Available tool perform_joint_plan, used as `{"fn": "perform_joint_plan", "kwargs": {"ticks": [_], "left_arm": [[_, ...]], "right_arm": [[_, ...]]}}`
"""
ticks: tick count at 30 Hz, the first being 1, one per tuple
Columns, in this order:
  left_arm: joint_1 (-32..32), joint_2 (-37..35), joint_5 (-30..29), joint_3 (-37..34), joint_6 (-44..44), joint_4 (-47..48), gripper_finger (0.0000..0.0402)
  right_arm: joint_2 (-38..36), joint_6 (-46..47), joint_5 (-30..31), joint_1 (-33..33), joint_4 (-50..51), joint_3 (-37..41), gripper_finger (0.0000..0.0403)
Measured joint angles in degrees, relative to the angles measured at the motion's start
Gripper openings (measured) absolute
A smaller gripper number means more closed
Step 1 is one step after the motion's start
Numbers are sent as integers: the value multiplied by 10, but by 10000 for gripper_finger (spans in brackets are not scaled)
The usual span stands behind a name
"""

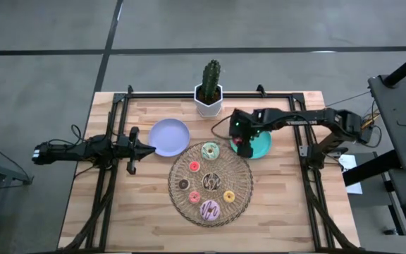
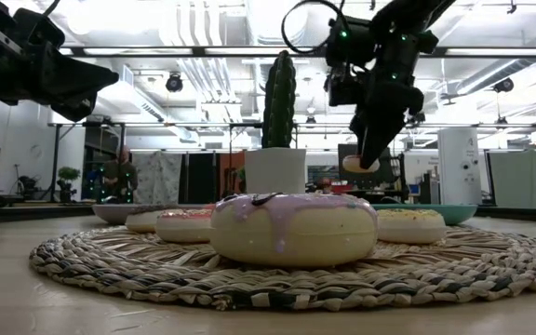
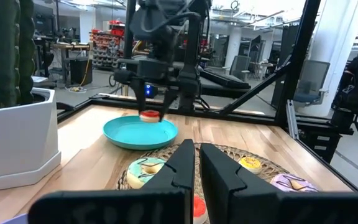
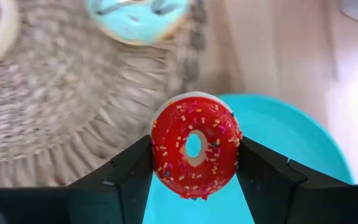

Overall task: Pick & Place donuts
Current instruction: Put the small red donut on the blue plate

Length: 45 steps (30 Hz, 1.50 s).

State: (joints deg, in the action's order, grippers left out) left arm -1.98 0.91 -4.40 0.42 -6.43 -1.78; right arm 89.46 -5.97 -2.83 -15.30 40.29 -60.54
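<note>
Donut over teal plate — right arm holding, left arm idle.

Wicker mat [image 1: 211,185] carries 7 donuts — the white-green one [image 1: 210,150] at the edge nearest the teal plate [image 1: 261,147], the pink one [image 1: 210,209] at the opposite edge. Right gripper [image 4: 194,158] hangs above that plate, fingers clamped on either side of 1 small red donut [image 4: 196,144], held flat with its hole facing the wrist camera. The plate lies directly beneath the donut, so release looks like a straight drop downward. Left gripper [image 3: 196,163], fingers together on nothing, waits beside the lavender plate [image 1: 169,136], farther from the drop point.
</note>
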Motion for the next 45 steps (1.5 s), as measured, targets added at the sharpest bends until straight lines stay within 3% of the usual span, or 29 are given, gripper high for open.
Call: {"fn": "perform_joint_plan", "kwargs": {"ticks": [19, 45], "left_arm": [[0, 0, 0, 0, 0, 0, 0], [0, 0, 1, 0, 0, 1, 0]], "right_arm": [[-24, 29, 0, -147, 1, 54, 203], [0, 42, 30, -193, -2, 97, 203]]}}
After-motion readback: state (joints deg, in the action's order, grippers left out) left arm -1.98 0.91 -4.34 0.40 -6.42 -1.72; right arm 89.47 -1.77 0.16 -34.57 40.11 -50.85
